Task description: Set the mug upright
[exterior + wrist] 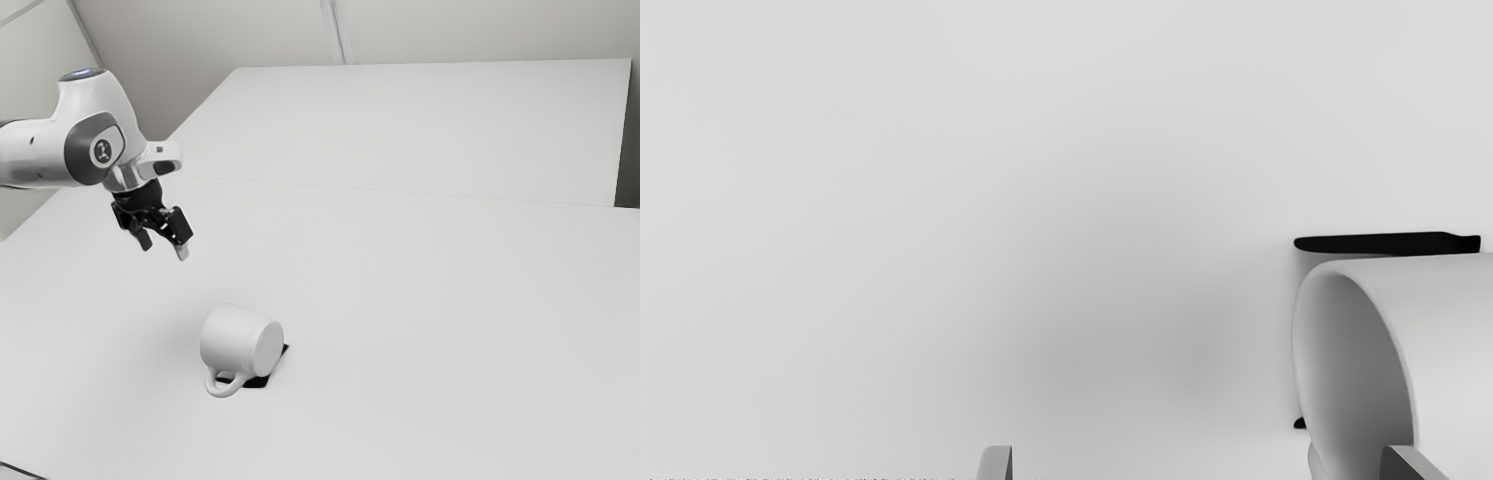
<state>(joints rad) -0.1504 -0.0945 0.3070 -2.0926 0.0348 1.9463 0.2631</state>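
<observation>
Mug: on its side on the table (430,330), not upright. In the exterior view the mug (228,335) has its base (268,349) toward the view's right; in the wrist view its mouth (1353,360) is seen, so it faces back toward the arm's side.
Hand: released, fingers apart, nothing between them. The hand (164,249) hangs above the table, well apart from the mug.
Handle: the handle (225,386) is on the exterior view's near side, low against the body.
Weight, feel: looks like ceramic; probably stiff, moderately heavy, smooth enough to slip. Could chip if dropped or tipped over hard. Round body may roll; handle might check that on one side.
Hold: wall at the mouth looks best, one finger inside, one out; then raise the mouth and turn the base down. Body looks wide for the hand, unsure it would fit across. Handle alone would likely let the mug swing.
Black piece: a flat black piece (257,382) partly under or behind the mug. Most of it hidden; what it is, and whether it bears the mug, can't tell.
Cut off: base end runs out of the wrist view; handle barely made out there. Inside is shaded, bottom not seen; contents, if any, unknown.
</observation>
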